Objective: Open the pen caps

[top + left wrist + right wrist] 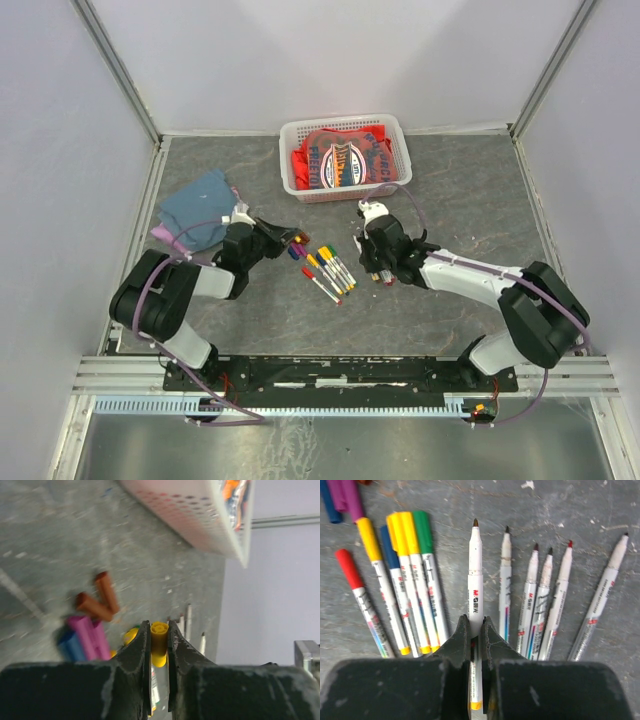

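My left gripper point(159, 629) is shut on a yellow pen cap point(159, 642), held above the table left of the pens; it also shows in the top view point(296, 238). Loose brown caps point(100, 600), purple caps point(90, 636) and a blue cap point(71, 647) lie below it. My right gripper point(475, 622) is shut on an uncapped white pen point(475, 575), tip pointing away; in the top view it point(381, 272) is right of the pens. Several capped pens point(402, 565) lie to the left of that pen, several uncapped pens point(535, 595) to the right.
A white basket point(345, 190) with red cloth stands at the back centre; its wall also shows in the left wrist view point(195, 515). A blue-grey folded cloth point(198, 210) lies at the left behind the left arm. Capped pens point(330, 270) lie between the arms.
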